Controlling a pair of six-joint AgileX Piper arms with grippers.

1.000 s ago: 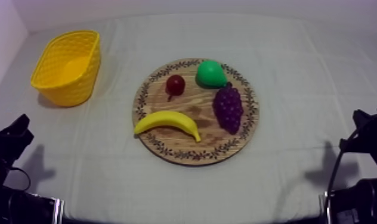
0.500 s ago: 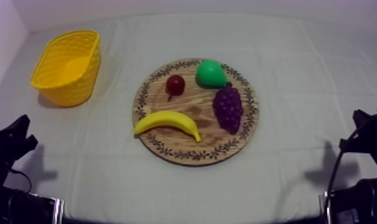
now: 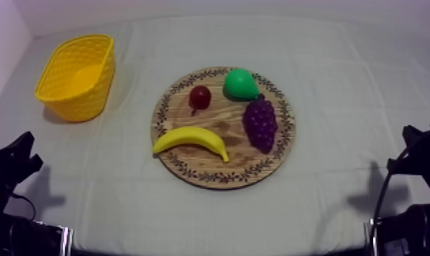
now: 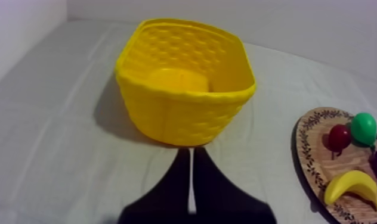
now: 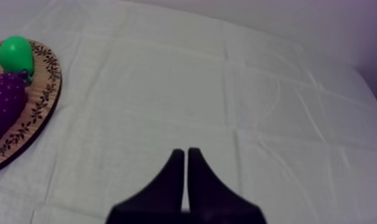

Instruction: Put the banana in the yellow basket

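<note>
Fingers of the left gripper [image 4: 191, 153] are pressed together on nothing, just short of the yellow basket [image 3: 95, 85]; the right gripper [image 5: 186, 153] likewise, over bare tabletop [image 3: 354, 102]. Nothing is done yet: the banana [image 3: 190, 139] lies near-left on the wooden board [image 3: 221, 178], well apart from the far-left basket. Grasp, carry and drop remain.

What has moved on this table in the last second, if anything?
The left arm barely stirred, then held. Nothing was grasped or let go; the left gripper and right gripper are shut on nothing. The banana, pear, grapes and small red fruit rest on the wooden board as before; the yellow basket and right arm have not moved.
</note>
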